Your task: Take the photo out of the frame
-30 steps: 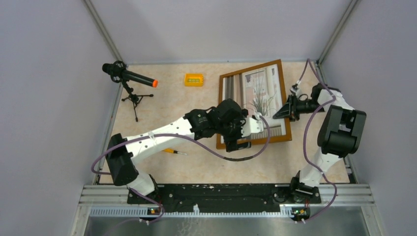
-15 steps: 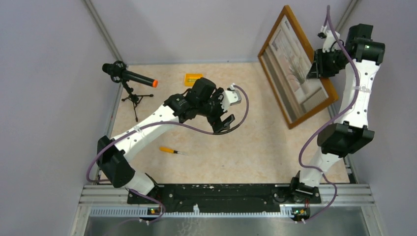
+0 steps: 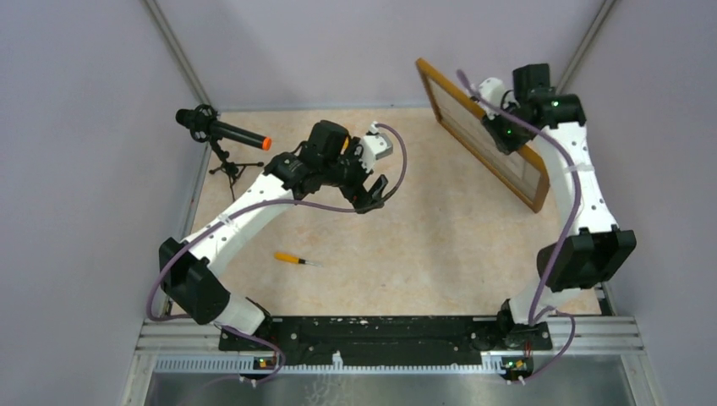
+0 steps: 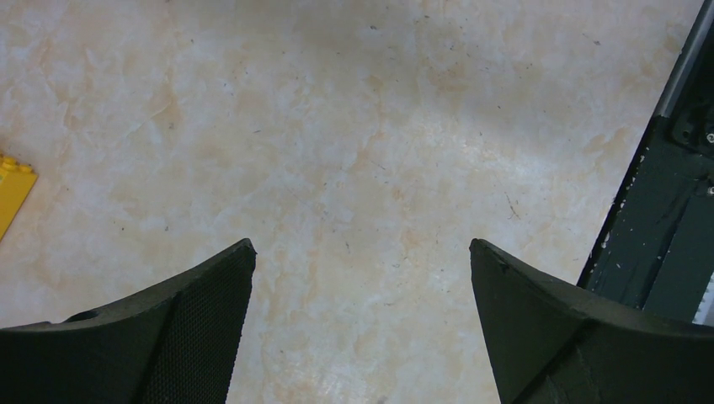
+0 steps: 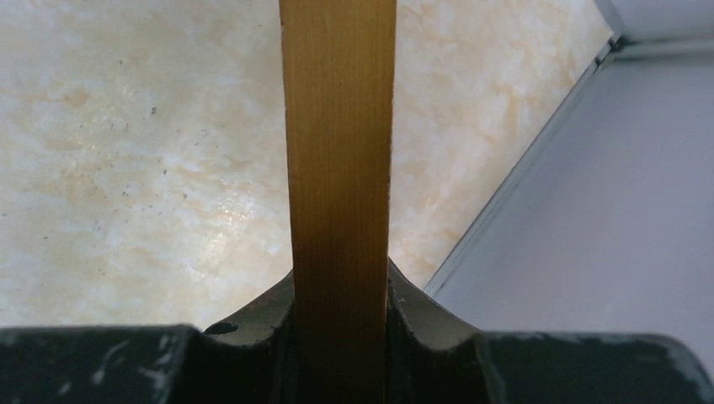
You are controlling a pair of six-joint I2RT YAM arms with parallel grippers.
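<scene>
Two slim arms, left arm (image 3: 245, 213) and right arm (image 3: 585, 182), alike: white moulded link shells, chunky black housings at shoulder, elbow and wrist. Along each, a loose purple cable (image 3: 401, 165), fastened to the white shells with small white ties and looping free near the wrist. On the right wrist housing, a small green light (image 3: 554, 103). Both bolted to one black base plate (image 3: 380, 331) at the near edge, with a tiny orange-lit board (image 3: 267, 364) below each foot. Left gripper (image 4: 362, 252): matte black wedge fingers (image 4: 206, 328), fine mesh texture on one inner face. Right gripper (image 5: 341, 290): black body flecked with white scuffs (image 5: 101, 362).
</scene>
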